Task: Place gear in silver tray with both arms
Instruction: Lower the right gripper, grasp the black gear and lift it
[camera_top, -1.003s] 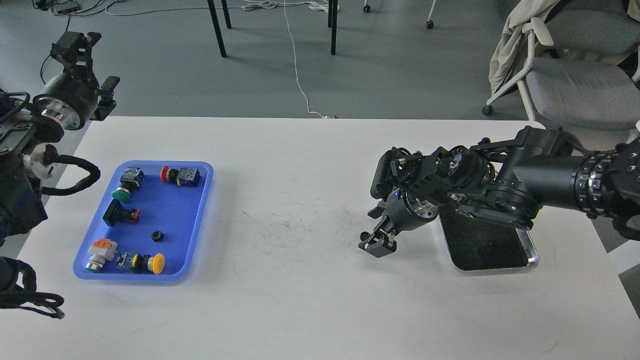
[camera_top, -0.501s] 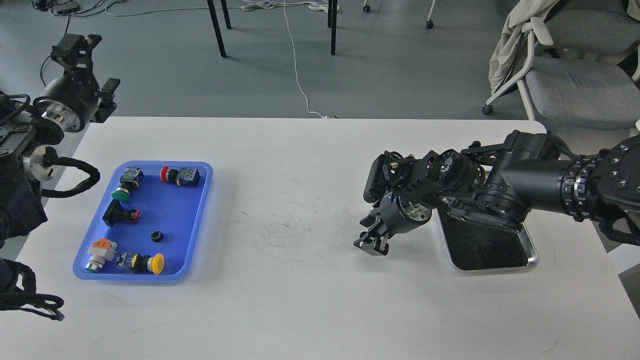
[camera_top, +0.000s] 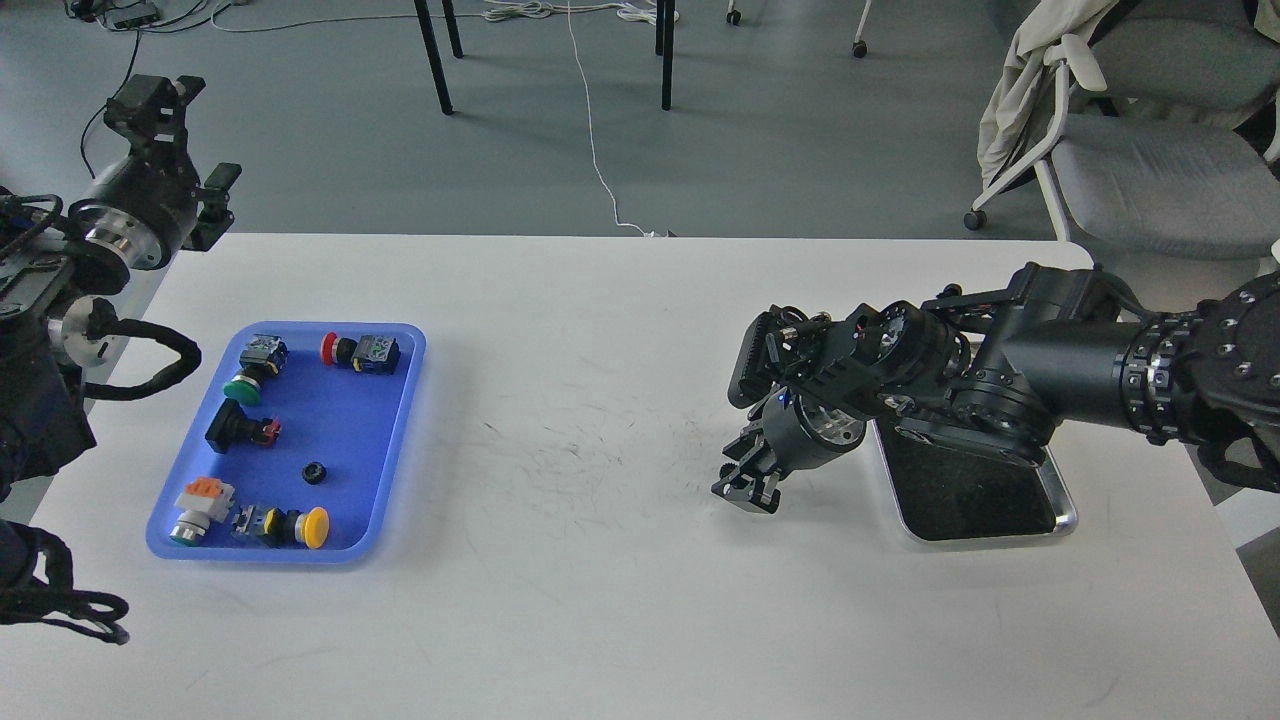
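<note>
My right arm reaches in from the right, and its gripper (camera_top: 745, 483) hangs low over the white table, just left of the silver tray (camera_top: 1062, 520). The arm covers the tray's far part. The gripper's fingers are dark and cannot be told apart, and no gear shows at its tip. A small black gear (camera_top: 315, 472) lies in the blue tray (camera_top: 400, 440). My left gripper (camera_top: 150, 95) is raised at the far left, beyond the table's edge, and I see nothing in it.
The blue tray also holds several push-button switches with green (camera_top: 240, 390), red (camera_top: 330, 348) and yellow (camera_top: 316, 526) caps. An office chair (camera_top: 1150, 170) stands behind the table's right corner. Chair legs and a white cable cross the floor beyond.
The right gripper moved a little to the left over a small gear that showed at its tip a second ago; that gear no longer shows. The left arm barely shifted.
</note>
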